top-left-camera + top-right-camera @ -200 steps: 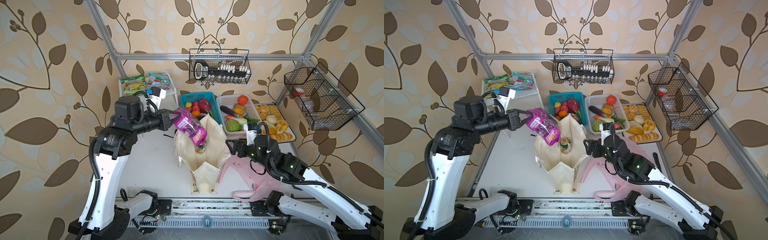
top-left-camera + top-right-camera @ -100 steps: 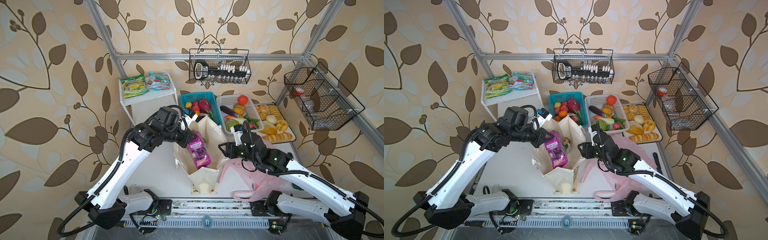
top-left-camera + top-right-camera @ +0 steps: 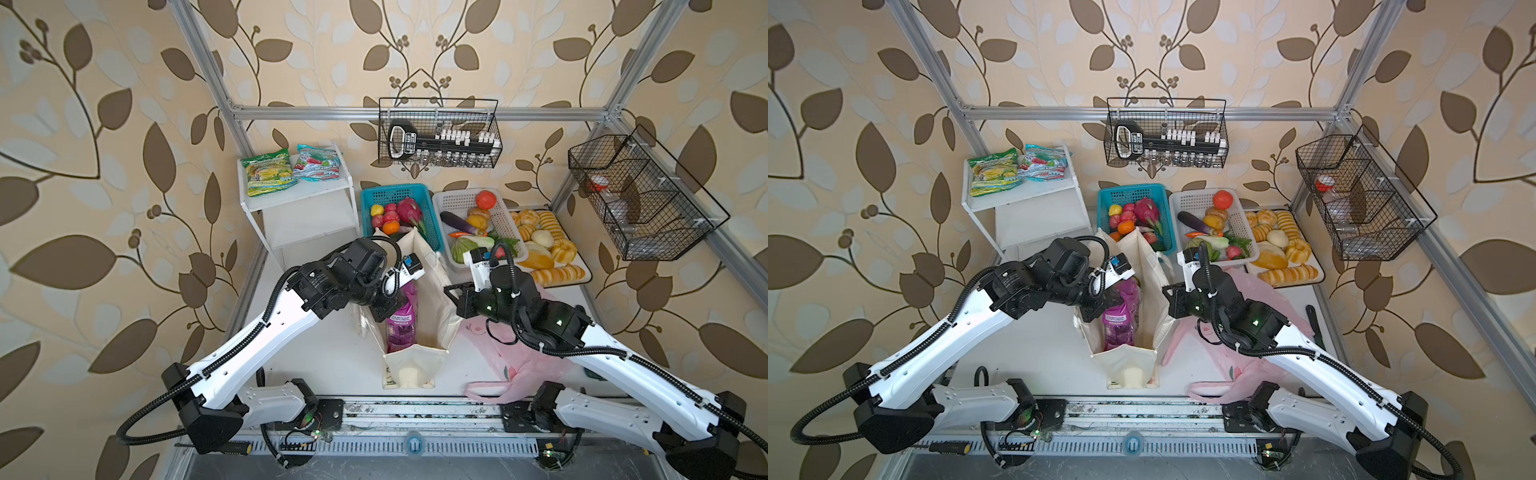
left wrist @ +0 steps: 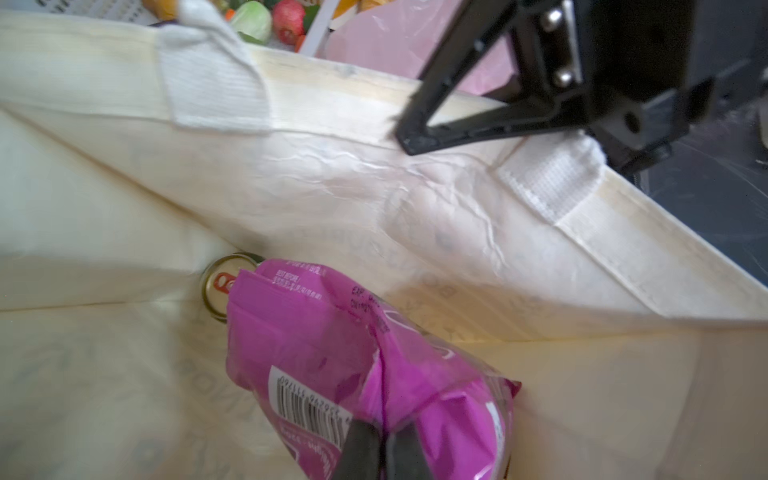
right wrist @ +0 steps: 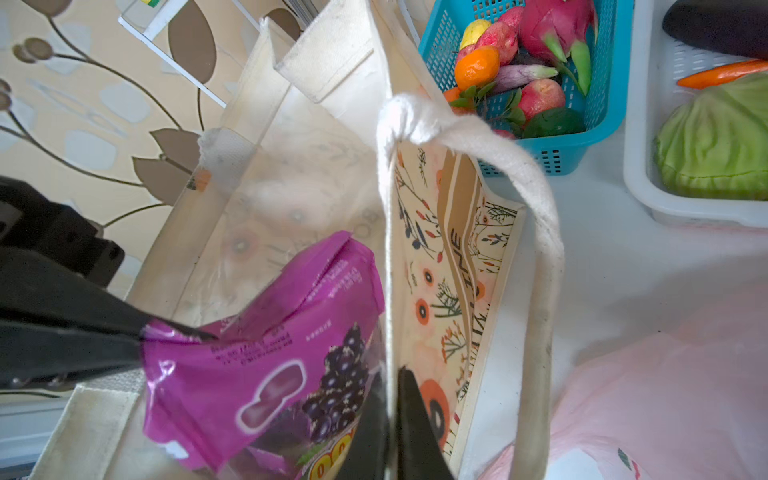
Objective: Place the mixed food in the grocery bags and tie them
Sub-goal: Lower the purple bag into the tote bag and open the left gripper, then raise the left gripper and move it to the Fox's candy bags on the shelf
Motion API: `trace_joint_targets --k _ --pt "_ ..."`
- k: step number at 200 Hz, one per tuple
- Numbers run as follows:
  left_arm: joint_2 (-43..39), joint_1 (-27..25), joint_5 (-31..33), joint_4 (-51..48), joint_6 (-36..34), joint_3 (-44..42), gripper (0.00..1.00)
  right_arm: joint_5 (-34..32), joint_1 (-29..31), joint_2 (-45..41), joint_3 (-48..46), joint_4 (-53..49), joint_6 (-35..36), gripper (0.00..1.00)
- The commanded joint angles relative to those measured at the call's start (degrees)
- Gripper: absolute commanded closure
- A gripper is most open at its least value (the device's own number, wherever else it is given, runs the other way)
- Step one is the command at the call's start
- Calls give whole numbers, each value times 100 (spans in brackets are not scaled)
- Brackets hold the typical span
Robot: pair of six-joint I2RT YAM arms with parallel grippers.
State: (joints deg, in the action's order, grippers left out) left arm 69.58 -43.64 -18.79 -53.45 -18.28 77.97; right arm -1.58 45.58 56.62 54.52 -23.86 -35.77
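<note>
The cream canvas tote (image 3: 409, 370) (image 3: 1129, 370) stands open mid-table. My left gripper (image 3: 381, 315) (image 4: 384, 440) is shut on the purple snack pouch (image 3: 401, 328) (image 4: 332, 340) (image 5: 270, 361), held inside the tote's mouth. Below the pouch, a gold-topped can (image 4: 218, 286) stands on the tote's floor. My right gripper (image 3: 451, 293) (image 5: 392, 399) is shut on the tote's right wall (image 5: 419, 266), one finger inside and one outside. The pink plastic bag (image 3: 511, 357) (image 5: 665, 395) lies crumpled under my right arm. A teal-red snack packet (image 3: 318, 162) lies on the white shelf. Toy fruit (image 3: 409, 210) fills the blue basket (image 5: 602, 104).
A green-yellow packet (image 3: 266, 174) shares the white shelf (image 3: 307, 216). Behind the tote stand a white basket of vegetables (image 3: 457, 203) and a tray of bread (image 3: 544, 245). Black wire baskets (image 3: 440, 133) hang on the back and right walls.
My left arm swung over and lowered the purple pouch into the tote. My right gripper moved to the tote's right wall and closed on it.
</note>
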Motion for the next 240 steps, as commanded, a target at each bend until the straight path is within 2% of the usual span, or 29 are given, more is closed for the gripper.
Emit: trace_joint_targets --k 1,18,25,44,55,70,83,116,136,145,160,171,189,205,226,240 --pt "138 -129 -740 -336 -418 68 100 5 -14 -91 -96 196 11 93" --pt "401 -197 -679 -761 -450 130 100 0 -14 -88 -111 241 1 94" --pt "485 -213 -644 -897 -457 134 97 -4 -14 -77 -109 241 6 94" --pt "556 -252 -324 -756 -326 -26 92 4 -8 -62 -126 249 -18 95" --pt "567 -295 -352 -626 -336 -72 75 38 -10 -37 -149 270 -18 98" --pt "578 -336 -424 -500 -235 1 70 44 -13 -11 -136 250 -24 98" --pt "542 -344 -509 -459 -209 87 49 6 -8 -13 -144 234 -27 98" --pt "34 -347 64 13 91 210 36 -44 -14 -55 -192 214 -21 97" --pt "-369 -347 815 582 623 234 24 -29 -14 -12 -205 176 5 93" --pt "-489 -338 1305 701 801 284 23 -41 -14 31 -202 117 13 87" --pt "-592 -338 2179 696 1077 477 20 -52 -14 109 -188 36 21 84" --pt "-629 -323 3073 662 1515 656 17 -64 -10 161 -166 -46 20 74" --pt "-710 -239 3921 445 1828 882 14 -11 -14 240 -98 -127 40 65" --pt "-831 21 4356 340 2136 968 9 5 -7 283 -31 -150 78 66" --pt "-844 901 3861 87 2479 1153 7 -91 -6 269 36 -130 112 74" --pt "-699 1537 3521 -140 2588 1407 6 -140 -6 235 68 -111 112 72"
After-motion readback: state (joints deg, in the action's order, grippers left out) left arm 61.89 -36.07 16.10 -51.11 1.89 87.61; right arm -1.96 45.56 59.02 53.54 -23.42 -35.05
